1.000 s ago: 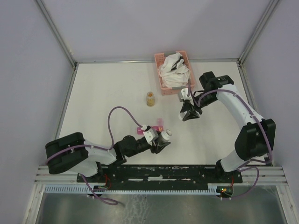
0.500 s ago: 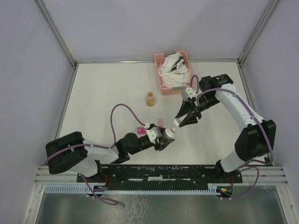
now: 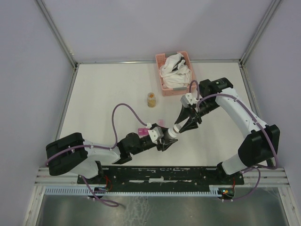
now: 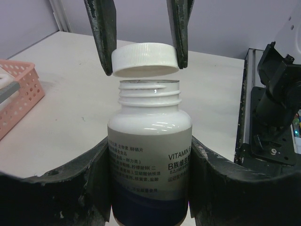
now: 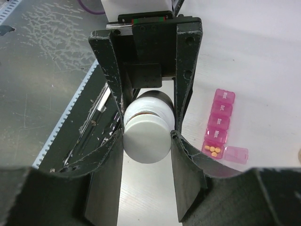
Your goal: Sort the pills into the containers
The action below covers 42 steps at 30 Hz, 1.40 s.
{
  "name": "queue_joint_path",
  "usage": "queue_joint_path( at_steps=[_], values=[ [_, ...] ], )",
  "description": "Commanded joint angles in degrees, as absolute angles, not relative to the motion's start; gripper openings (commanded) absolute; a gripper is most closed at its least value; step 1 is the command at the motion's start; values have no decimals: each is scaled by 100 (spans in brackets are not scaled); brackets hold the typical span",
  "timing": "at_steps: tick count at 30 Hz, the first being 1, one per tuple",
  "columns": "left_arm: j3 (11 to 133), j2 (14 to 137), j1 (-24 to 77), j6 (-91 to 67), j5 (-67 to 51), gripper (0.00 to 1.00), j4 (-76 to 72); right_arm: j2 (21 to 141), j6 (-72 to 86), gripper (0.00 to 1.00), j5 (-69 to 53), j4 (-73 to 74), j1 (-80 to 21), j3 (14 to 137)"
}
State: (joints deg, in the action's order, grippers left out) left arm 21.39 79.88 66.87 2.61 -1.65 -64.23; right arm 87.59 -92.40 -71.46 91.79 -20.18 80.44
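My left gripper (image 4: 149,153) is shut on a white vitamin bottle (image 4: 149,141) and holds it out over the table. The bottle (image 3: 169,135) points toward my right gripper (image 3: 180,127). That right gripper (image 5: 146,139) is shut on the bottle's white cap (image 5: 146,140). The cap (image 4: 146,59) hovers just above the bare threaded neck, between the right fingers (image 4: 101,33). The containers (image 5: 218,123), a magenta strip of square compartments, lie on the table beside the bottle. One end compartment has its lid (image 5: 236,154) open and holds four orange pills (image 5: 213,149).
A small amber bottle (image 3: 151,99) stands mid-table. At the back is a pink lattice basket (image 3: 162,84) holding white cloths, and its corner (image 4: 19,94) shows in the left wrist view. The black rail (image 3: 164,173) runs along the near edge.
My right gripper has swung up and left to the bottle's mouth. My left gripper has pushed the bottle to the right to meet it.
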Motion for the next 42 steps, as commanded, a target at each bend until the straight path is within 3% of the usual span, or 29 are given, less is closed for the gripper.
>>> queue_joint_path(
  at_steps=[1,8,15,42],
  values=[
    [2399,7926,6680,443,-196,3,-6589,8525,-9358,22,-7391,10051,-2129,7980],
    [2425,7907,6680,398,-217,3,-6565,8362,-8987,23,-7239,9645,-2263,7850],
    [2383,7828,6682,332,-311,3,-6572,7839,-7382,23,-6953,7977,-2344,7439],
    [2533,7879,6680,-171,-141,3,-6705,7802,-7046,25,-6425,7602,-2703,7354]
  ],
)
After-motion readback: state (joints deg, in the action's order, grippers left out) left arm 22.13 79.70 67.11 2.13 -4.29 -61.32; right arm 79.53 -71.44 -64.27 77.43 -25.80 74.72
